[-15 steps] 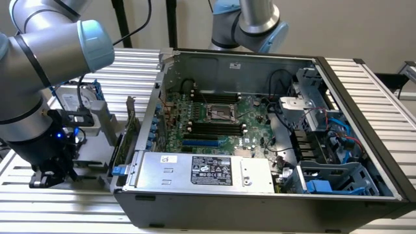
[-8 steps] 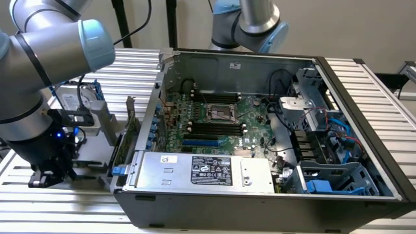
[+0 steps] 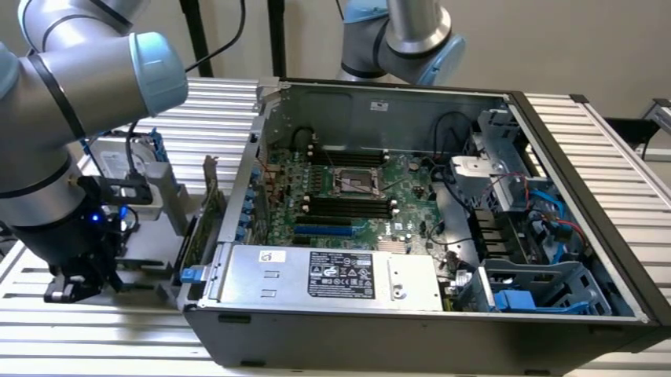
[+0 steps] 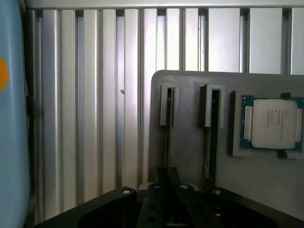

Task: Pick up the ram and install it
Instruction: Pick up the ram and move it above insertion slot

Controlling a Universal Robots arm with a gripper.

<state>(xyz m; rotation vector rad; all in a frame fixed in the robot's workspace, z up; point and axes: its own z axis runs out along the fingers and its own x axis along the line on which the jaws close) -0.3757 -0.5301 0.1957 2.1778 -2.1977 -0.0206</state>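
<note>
**Wrist view.** My black pincer (image 4: 169, 175) stands narrow. Its fingers are drawn in on the near end of the ram (image 4: 168, 128), a long, thin circuit-board stick seen edge-on, set on edge in one slot of a flat grey plastic holder tray (image 4: 187, 142). The neighbouring slot holds a second thin greenish stick (image 4: 210, 142). Beyond that slot, in a square recess of the same tray, lies a square silver processor chip on a blue-green board (image 4: 272, 123). Several lines of print cross its lid, none legible. The tray rests on the ribbed aluminium counter (image 4: 95, 118). A smooth light-blue surface (image 4: 12, 142) with an orange spot borders the scene.

**Exterior view.** My pincer (image 3: 71, 287) hangs low over the counter at the exterior view's left, below my grey arm with light-blue joint caps (image 3: 63, 94). Toward the exterior view's right lies an open dark-grey computer case (image 3: 419, 338). Nearest inside it is a silver power-supply box (image 3: 409, 275) bearing a black-and-white rating label and a small white sticker, their text unreadable. Behind it the green motherboard (image 3: 409, 177) shows long black memory slots (image 3: 346, 208) beside its processor socket. A second grey-and-blue arm (image 3: 414, 39) stands behind the case.
</note>
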